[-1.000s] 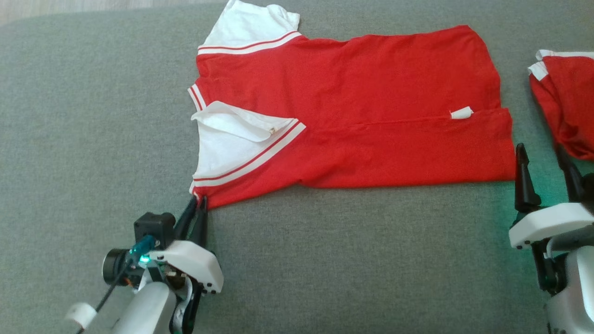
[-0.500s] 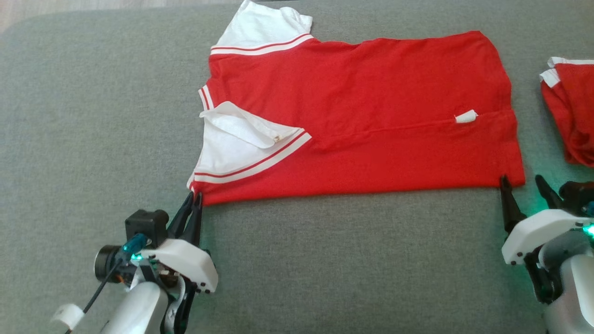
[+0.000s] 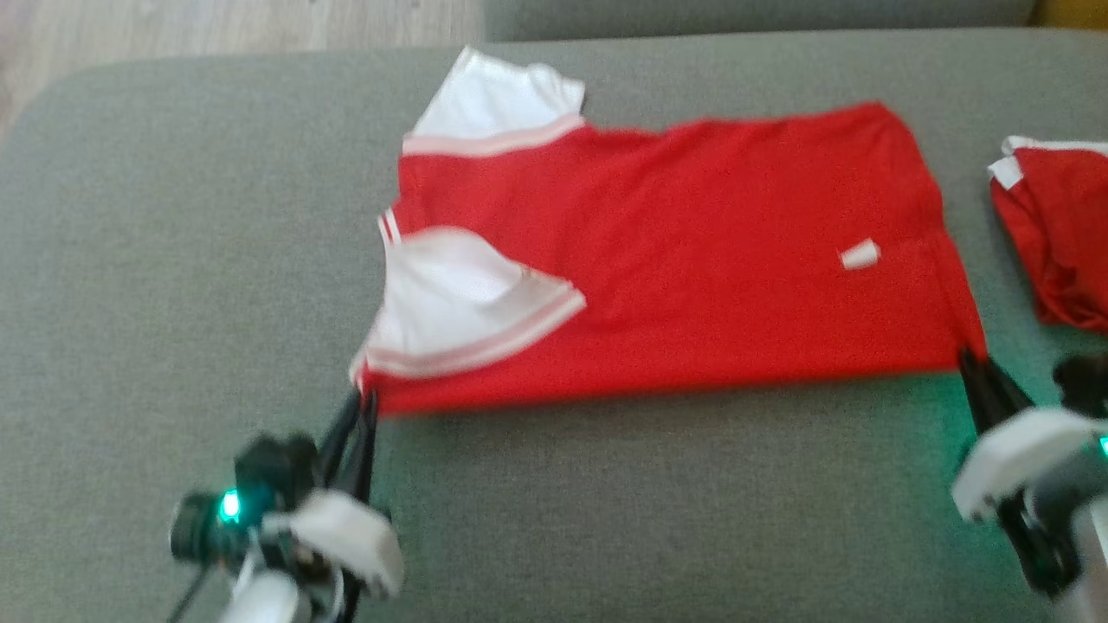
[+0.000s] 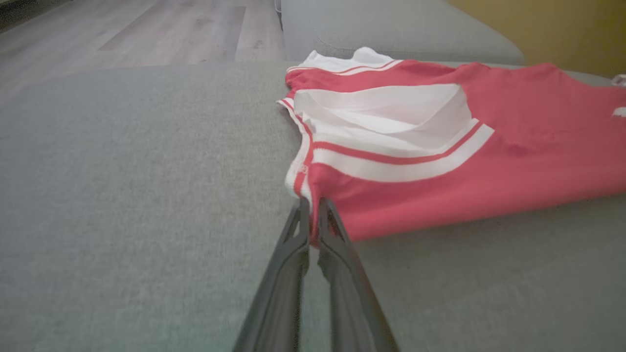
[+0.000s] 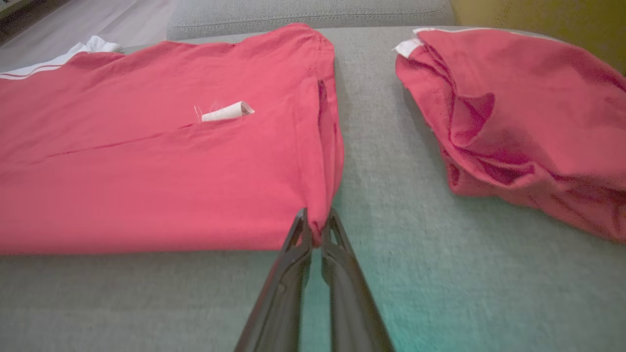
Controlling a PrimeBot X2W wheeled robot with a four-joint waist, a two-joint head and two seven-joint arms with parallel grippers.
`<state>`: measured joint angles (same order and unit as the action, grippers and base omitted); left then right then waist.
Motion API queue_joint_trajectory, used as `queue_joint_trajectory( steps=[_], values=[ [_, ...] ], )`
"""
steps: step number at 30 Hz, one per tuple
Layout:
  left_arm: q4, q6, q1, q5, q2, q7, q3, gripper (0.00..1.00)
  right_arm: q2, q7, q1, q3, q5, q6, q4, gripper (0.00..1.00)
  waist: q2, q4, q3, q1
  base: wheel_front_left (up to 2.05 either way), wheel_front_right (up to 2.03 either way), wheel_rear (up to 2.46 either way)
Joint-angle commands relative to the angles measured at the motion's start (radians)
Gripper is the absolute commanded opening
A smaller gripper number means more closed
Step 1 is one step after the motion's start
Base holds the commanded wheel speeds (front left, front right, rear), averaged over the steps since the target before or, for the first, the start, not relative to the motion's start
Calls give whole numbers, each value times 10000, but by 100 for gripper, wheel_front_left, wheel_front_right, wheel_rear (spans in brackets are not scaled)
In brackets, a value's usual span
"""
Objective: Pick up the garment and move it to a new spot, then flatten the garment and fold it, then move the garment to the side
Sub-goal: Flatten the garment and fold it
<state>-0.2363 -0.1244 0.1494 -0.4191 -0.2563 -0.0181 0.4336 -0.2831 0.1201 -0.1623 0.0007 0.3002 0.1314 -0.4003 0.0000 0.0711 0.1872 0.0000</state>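
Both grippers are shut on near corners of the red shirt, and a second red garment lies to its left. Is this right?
Not quite. The second red garment lies to the right of the red shirt, as the head view shows. The left gripper and right gripper are indeed shut on its near corners.

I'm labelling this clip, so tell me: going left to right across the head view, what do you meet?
left gripper → red and white shirt → white label on the shirt → right gripper → second red garment
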Motion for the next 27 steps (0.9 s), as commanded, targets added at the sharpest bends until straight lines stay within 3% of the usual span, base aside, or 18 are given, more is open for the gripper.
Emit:
queue_joint_trajectory(
  steps=[1, 7, 18, 20, 21, 22, 23, 24, 25, 27],
  values=[
    [439, -142, -318, 132, -368, 53, -214, 0, -483, -89, 490, 151, 170, -7, 437, 0, 0, 36, -243, 0, 0, 0, 0],
    [1135, -377, -1632, 69, -498, -117, 32, 0, -771, -63, 1926, -22, 429, -7, 1266, 0, 0, 89, -752, 0, 0, 0, 0],
    [1960, -561, -2904, -157, -639, -629, 362, 0, -298, 397, 3622, -633, 380, -7, 2293, 0, 0, 92, -1206, 0, 0, 0, 0],
    [1923, -457, -2863, -250, -618, -617, 383, 0, -247, 450, 3757, -640, 331, -7, 2369, 42, 0, 107, -1226, 0, 0, 0, 0],
    [1849, -399, -2833, -274, -633, -656, 413, 0, -215, 458, 3792, -672, 306, -7, 2406, 93, 0, 104, -1226, 0, 0, 0, 0],
    [1761, -363, -2802, -286, -653, -735, 449, 0, -195, 477, 3818, -689, 264, -7, 2441, 100, 0, 96, -1220, 0, 0, 0, 0],
    [1692, -342, -2769, -288, -665, -817, 488, 15, -173, 490, 3831, -720, 225, -7, 2478, 100, 0, 85, -1209, 0, 0, 0, 0],
    [1652, -337, -2738, -286, -664, -868, 516, 42, -149, 488, 3828, -783, 199, -7, 2530, 100, 0, 73, -1195, 0, 0, 0, 0],
    [1642, -354, -2681, -243, -672, -873, 531, 100, -135, 500, 3826, -839, 184, -7, 2587, 100, 0, 63, -1180, 0, 0, 0, 0],
    [1654, -387, -2564, -199, -703, -905, 520, 100, -101, 434, 3801, -1034, 151, -7, 2763, 100, 0, 49, -1138, 0, 0, 0, 0]
  ],
)
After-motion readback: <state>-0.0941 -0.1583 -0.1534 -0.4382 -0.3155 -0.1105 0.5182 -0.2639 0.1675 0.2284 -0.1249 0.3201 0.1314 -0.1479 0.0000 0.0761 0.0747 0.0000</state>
